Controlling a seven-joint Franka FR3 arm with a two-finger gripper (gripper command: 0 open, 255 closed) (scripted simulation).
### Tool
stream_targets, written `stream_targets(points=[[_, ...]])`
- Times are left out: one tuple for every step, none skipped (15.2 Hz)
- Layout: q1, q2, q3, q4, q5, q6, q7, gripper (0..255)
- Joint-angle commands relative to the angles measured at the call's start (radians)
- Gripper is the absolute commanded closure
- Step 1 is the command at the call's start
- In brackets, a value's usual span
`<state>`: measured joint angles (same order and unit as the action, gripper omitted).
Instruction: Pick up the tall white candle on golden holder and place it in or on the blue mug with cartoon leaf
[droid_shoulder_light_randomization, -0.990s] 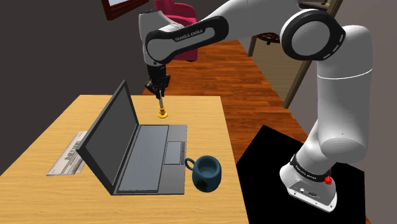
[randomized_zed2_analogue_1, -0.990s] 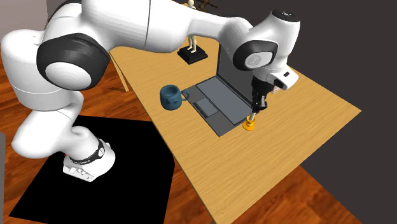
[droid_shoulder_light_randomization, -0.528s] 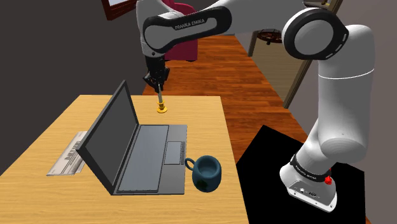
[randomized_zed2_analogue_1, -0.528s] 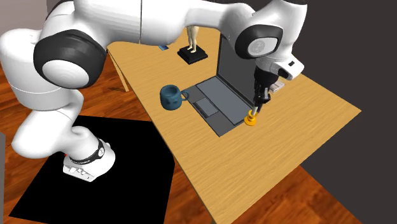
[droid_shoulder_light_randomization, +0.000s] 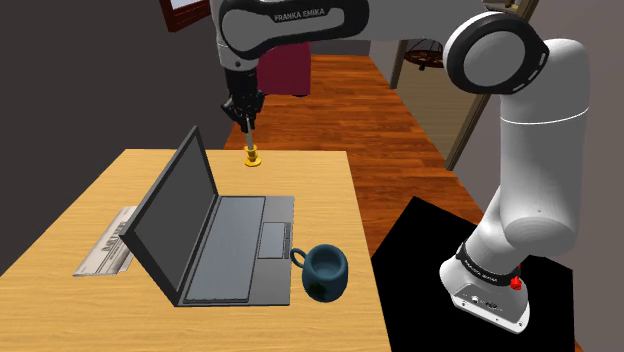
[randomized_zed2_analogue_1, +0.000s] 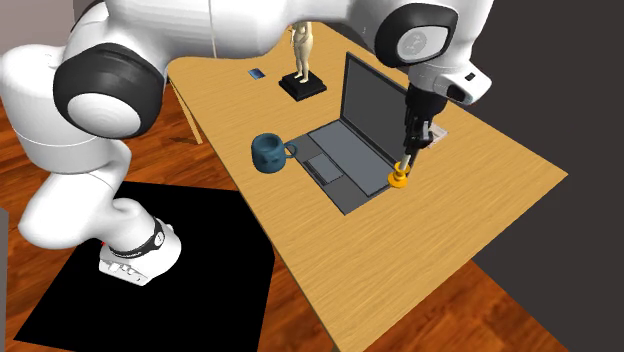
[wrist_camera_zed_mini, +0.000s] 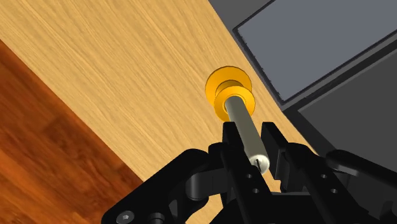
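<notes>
A slim pale candle (wrist_camera_zed_mini: 247, 127) on a golden holder (wrist_camera_zed_mini: 228, 88) hangs just above the wooden table (droid_shoulder_light_randomization: 322, 190), beside the far corner of the open laptop (droid_shoulder_light_randomization: 215, 235). My gripper (wrist_camera_zed_mini: 252, 139) is shut on the candle's upper end, with a black finger on each side. The shoulder view shows the gripper (droid_shoulder_light_randomization: 246, 120) over the holder (droid_shoulder_light_randomization: 253, 158) near the table's far edge. In the second exterior view the gripper (randomized_zed2_analogue_1: 410, 148) holds the candle (randomized_zed2_analogue_1: 401, 170) upright. The dark blue mug (droid_shoulder_light_randomization: 325, 272) stands by the laptop's near corner, well away from the candle; the mug (randomized_zed2_analogue_1: 268, 152) stays untouched.
The laptop (randomized_zed2_analogue_1: 355, 135) lies between the candle and the mug, screen raised. A pale figurine on a black base (randomized_zed2_analogue_1: 300, 72) stands at one table end. A grey flat stack (droid_shoulder_light_randomization: 105, 245) lies behind the screen. A maroon armchair (droid_shoulder_light_randomization: 285, 65) stands on the floor beyond.
The gripper has risen with the candle shut in it, lifting the golden holder off the table and slightly toward the far edge. The mug and laptop have not moved.
</notes>
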<state>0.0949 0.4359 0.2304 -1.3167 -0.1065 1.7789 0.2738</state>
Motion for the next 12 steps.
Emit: stream_targets(points=[[0.001,-0.002,0.001,0.022,0.001,-0.024,0.0,255],[0.003,0.0,0.001,0.038,0.0,-0.038,-0.001,255],[0.004,0.002,0.001,0.054,0.0,-0.053,-0.001,255],[0.005,0.004,0.001,0.071,0.0,-0.068,-0.001,255],[0.006,0.007,0.001,0.089,-0.001,-0.082,-0.002,255],[0.008,0.01,0.001,0.107,-0.001,-0.098,-0.002,255],[0.009,0.013,0.001,0.126,-0.002,-0.113,-0.002,255],[0.011,0.017,0.001,0.145,-0.002,-0.129,-0.003,255],[0.013,0.021,0.001,0.166,-0.003,-0.145,-0.003,255],[0.015,0.025,0.001,0.181,-0.004,-0.157,-0.003,255],[0.013,-0.023,0.006,0.112,0.004,-0.136,0.007,255],[0.013,-0.068,0.012,0.05,0.011,-0.118,0.016,255]])
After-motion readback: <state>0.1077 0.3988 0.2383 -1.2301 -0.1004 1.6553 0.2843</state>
